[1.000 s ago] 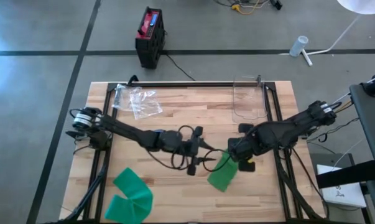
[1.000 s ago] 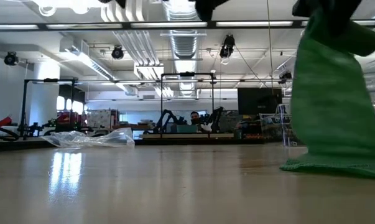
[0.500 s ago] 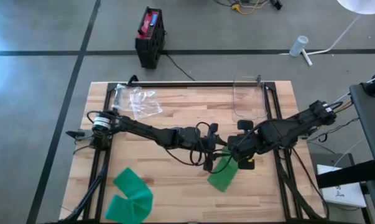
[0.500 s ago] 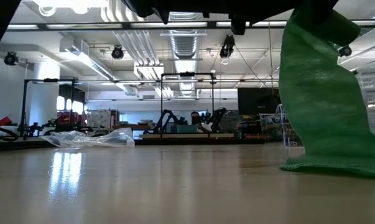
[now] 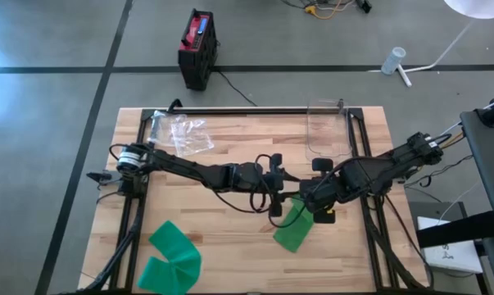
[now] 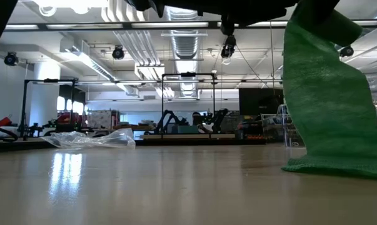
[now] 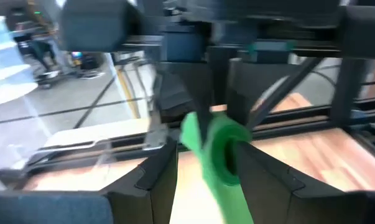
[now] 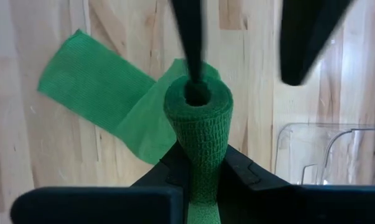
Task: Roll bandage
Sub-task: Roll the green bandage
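A green bandage roll (image 8: 201,127) is up in the air over the table's middle, with my right gripper (image 5: 310,205) shut on it. Its loose tail (image 5: 294,233) hangs down, and the tail's lower end (image 6: 338,167) lies folded on the wood. My left gripper (image 5: 280,199) reaches in level from the table's left and is open, with the roll (image 7: 219,146) by one fingertip. A second piece of green bandage (image 5: 171,256) lies flat near the front left corner; whether it joins the tail I cannot tell. My left gripper has one fingertip (image 8: 189,50) at the mouth of the roll's hollow core (image 8: 198,94); whether it touches the roll I cannot tell. The other finger (image 8: 305,37) stands outside, apart from the roll. My right gripper pinches one end of the roll (image 8: 203,177) between its two fingers, coming steeply from above. The roll sticks out past the fingertips, its open core end toward my left gripper. It is lifted clear, and the tail hangs slack to the table.
A crumpled clear plastic bag (image 5: 183,133) lies at the far left of the table. A clear plastic container (image 5: 328,131) stands at the far right. A black rail (image 5: 255,110) runs along the far edge, with more rails down both sides.
My left gripper has moved level toward the table's right edge, up to the roll in my right gripper, so that one finger now stands at the core's mouth. The roll and its tail have shifted a little.
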Action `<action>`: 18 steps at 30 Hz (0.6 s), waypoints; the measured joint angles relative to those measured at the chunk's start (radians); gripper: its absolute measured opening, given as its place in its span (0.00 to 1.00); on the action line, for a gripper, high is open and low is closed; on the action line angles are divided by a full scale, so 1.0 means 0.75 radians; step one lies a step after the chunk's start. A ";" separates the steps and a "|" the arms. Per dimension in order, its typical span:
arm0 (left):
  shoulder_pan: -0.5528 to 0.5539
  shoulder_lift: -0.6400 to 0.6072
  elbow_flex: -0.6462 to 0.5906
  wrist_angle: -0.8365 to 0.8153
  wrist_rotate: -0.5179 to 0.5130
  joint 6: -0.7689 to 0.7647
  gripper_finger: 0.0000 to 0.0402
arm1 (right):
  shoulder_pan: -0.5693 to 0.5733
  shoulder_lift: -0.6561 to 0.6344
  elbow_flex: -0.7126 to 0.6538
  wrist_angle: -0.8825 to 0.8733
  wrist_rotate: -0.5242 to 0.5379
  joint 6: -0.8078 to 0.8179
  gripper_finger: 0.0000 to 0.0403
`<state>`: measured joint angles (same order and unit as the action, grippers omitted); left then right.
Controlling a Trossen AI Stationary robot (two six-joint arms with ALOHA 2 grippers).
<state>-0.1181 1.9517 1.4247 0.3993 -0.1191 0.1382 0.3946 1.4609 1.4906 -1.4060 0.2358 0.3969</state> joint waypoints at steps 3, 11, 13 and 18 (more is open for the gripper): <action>0.008 0.008 0.001 0.020 0.029 -0.011 0.38 | 0.000 0.000 0.000 0.008 0.001 -0.007 0.09; 0.021 0.023 0.001 0.028 0.111 -0.042 0.38 | -0.001 0.000 0.000 0.020 0.005 -0.008 0.10; 0.021 0.023 0.002 0.030 0.112 -0.042 0.38 | -0.001 0.000 0.000 0.035 0.005 -0.008 0.09; 0.021 0.023 0.002 0.027 0.112 -0.056 0.38 | -0.001 0.000 0.000 0.047 0.021 -0.012 0.10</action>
<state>-0.1022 1.9686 1.4261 0.4193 -0.0351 0.0961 0.3943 1.4609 1.4906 -1.3706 0.2519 0.3879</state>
